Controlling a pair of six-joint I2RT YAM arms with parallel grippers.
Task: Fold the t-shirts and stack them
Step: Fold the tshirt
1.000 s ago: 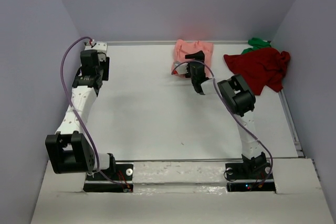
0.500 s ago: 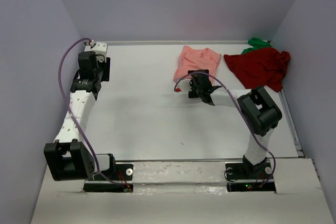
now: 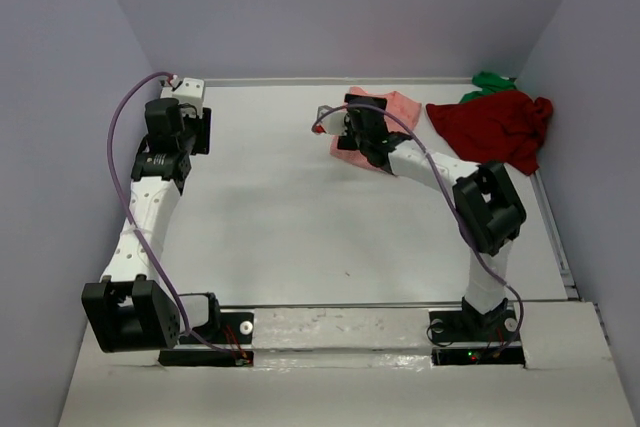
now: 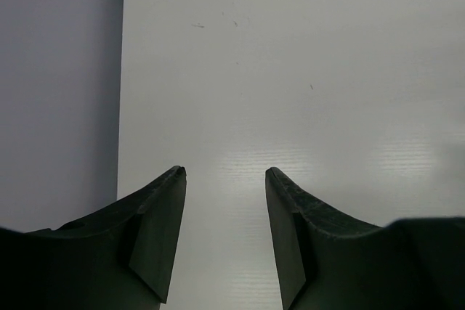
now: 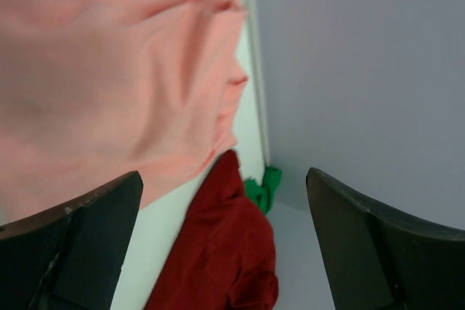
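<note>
White surface point(image 3: 300, 217). Middle of far edge: crumpled salmon-pink shirt point(image 3: 402, 104); dark red shirt point(image 3: 495, 129) just beside it, spread loosely; green shirt point(image 3: 492, 80) bunched behind, against dark red one.

Two dark jaws stand parted with nothing between their tips, framing a white worktop point(image 4: 305, 78) that bears a few faint specks point(image 4: 234, 22) well ahead of the jaws, while a pale lilac-grey wall point(image 4: 58, 92) meets the worktop just beyond the left-hand jaw.
</note>
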